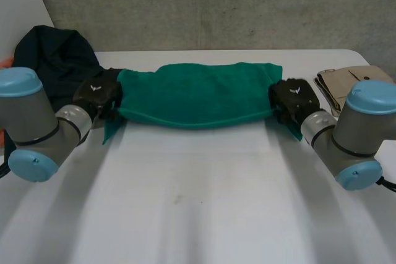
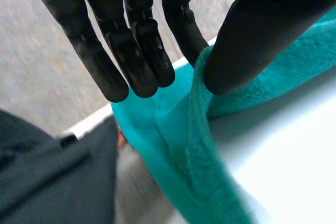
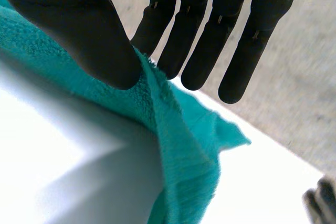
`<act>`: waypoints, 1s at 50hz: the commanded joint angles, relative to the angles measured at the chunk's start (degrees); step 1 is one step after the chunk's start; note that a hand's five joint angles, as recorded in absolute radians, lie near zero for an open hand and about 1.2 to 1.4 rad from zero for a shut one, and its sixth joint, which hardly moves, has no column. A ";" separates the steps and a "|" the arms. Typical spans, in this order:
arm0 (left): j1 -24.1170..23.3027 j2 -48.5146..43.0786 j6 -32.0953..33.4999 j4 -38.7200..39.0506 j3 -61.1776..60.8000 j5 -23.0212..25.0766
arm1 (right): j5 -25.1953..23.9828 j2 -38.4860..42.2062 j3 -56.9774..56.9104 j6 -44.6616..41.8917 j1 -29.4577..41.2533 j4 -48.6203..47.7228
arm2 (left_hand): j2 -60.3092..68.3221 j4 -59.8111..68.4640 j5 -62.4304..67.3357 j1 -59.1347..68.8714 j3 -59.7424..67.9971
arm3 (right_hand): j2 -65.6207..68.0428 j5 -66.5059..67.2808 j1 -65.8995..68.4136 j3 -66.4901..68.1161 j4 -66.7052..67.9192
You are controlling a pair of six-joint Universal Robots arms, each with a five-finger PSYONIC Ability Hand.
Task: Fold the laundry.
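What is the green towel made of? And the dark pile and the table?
The green towel looks like terry cloth, maybe cotton: fuzzy, matte, with a nubby edge. The dark pile looks like soft, matte fabric that slumps in folds; which kind I cannot tell. The table seems hard plastic or laminate: smooth, white, with a faint sheen.

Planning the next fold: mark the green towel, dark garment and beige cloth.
green towel (image 1: pixel 198 94): head view, middle of top layer.
dark garment (image 1: pixel 52 54): head view, middle of heap.
beige cloth (image 1: pixel 339 81): head view, top layer.
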 commanded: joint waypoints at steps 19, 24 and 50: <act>1.91 -0.08 1.21 -0.23 2.50 -1.14 | 5.30 7.87 -13.32 10.12 -6.14 17.75 | 11.26 11.15 13.22 13.01 11.53 | -21.04 -20.79 -19.22 -21.35 -21.80; 1.83 0.00 1.21 -0.23 2.85 -1.58 | 3.02 9.45 -15.69 10.74 -7.02 22.58 | 11.26 11.15 13.22 13.01 11.53 | -19.20 -18.95 -17.39 -19.52 -19.97; -1.07 30.41 29.07 -37.77 -3.57 -2.02 | 0.47 -27.37 1.18 -43.94 -10.80 51.69 | 11.26 11.15 13.22 13.01 11.53 | 12.12 12.37 13.93 11.80 11.36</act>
